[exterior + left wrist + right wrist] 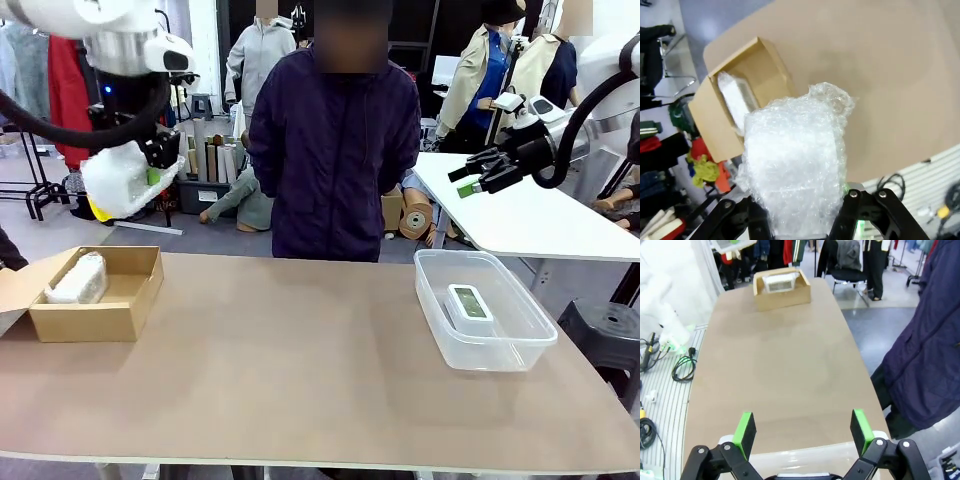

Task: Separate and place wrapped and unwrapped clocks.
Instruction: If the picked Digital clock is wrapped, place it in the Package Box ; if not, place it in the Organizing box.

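High above the table's left end, my left gripper is shut on a clock wrapped in white bubble wrap. From the left wrist that bundle looms between the fingers, over the cardboard box. A second wrapped clock lies inside the box; it also appears in the left wrist view and the right wrist view. The bare white clock with a grey-green screen rests in the clear plastic tub at the right. My right gripper hangs open and empty above the tub.
A person in a dark jacket stands at the far side, hands out of sight. A white table lies behind at the right. A black stool sits off the right edge. Cables lie on the ribbed platform beside the table.
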Controlling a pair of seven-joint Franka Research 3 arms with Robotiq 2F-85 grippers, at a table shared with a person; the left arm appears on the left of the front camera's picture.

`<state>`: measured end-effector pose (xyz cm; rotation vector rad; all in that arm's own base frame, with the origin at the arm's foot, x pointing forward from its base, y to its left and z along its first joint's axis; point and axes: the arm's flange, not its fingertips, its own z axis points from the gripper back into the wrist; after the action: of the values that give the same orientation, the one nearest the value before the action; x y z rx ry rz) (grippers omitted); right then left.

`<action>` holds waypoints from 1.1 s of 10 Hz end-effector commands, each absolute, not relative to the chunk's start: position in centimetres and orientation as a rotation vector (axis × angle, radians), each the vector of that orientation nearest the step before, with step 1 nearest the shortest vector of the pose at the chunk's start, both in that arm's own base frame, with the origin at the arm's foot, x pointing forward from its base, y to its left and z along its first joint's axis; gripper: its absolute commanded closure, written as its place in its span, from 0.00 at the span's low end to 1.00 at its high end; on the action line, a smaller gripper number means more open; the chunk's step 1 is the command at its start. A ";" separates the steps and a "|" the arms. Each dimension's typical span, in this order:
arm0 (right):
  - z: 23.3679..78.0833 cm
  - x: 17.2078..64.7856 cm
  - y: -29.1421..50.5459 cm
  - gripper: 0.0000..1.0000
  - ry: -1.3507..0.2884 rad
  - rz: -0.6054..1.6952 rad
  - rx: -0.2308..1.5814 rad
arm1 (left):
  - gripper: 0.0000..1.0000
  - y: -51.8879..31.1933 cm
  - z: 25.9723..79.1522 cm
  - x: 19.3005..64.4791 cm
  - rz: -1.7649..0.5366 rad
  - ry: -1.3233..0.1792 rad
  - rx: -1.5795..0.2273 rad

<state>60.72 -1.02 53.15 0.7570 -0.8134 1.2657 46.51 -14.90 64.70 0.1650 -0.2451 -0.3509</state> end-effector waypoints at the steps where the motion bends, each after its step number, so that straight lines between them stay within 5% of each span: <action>1: 53.4 60.7 -0.9 0.00 -0.816 1.270 0.760 | 1.00 -15.2 65.7 46.6 -0.396 -0.196 0.170; 6: 53.4 60.7 -0.9 0.00 -0.816 1.270 0.760 | 1.00 -15.2 65.7 46.6 -0.396 -0.196 0.170; 11: 53.4 60.7 -0.9 0.00 -0.816 1.270 0.760 | 1.00 -9.4 60.0 49.7 -0.207 -0.230 0.150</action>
<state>60.72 -1.03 53.15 0.7569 -0.8135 1.2655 49.88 -10.32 60.90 0.1635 -0.1954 -0.2590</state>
